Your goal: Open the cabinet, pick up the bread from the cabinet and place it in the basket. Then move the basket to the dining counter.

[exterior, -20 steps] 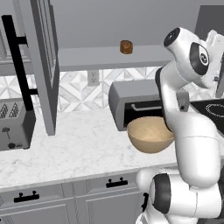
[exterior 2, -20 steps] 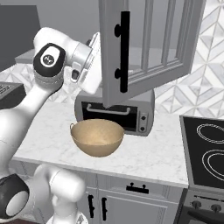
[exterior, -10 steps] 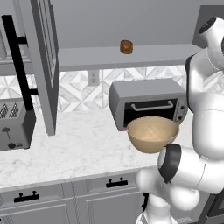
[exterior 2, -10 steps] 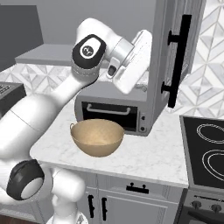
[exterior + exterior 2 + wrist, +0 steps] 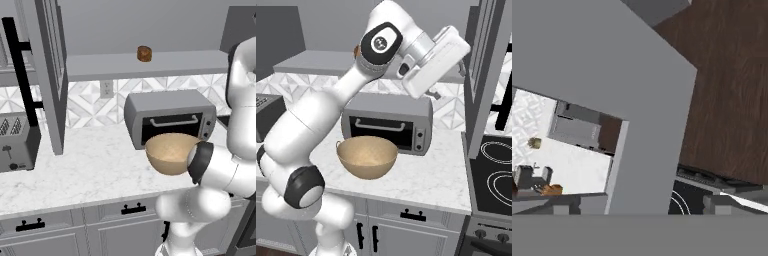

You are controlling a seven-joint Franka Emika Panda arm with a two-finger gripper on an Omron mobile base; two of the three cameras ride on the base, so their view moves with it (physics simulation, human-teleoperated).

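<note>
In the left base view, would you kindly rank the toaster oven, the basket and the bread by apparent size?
1. Toaster oven, largest.
2. Basket, though it sits nearer the camera.
3. Bread, clearly smallest, farther back on the cabinet shelf.

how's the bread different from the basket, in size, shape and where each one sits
The bread is a small brown lump with a darker crust; the basket is a far wider tan, speckled bowl. The bread sits up on the open cabinet's shelf; the basket sits below on the marble counter, in front of the toaster oven. The bread is solid, the basket open and empty. Both are roundish and brownish.
</note>
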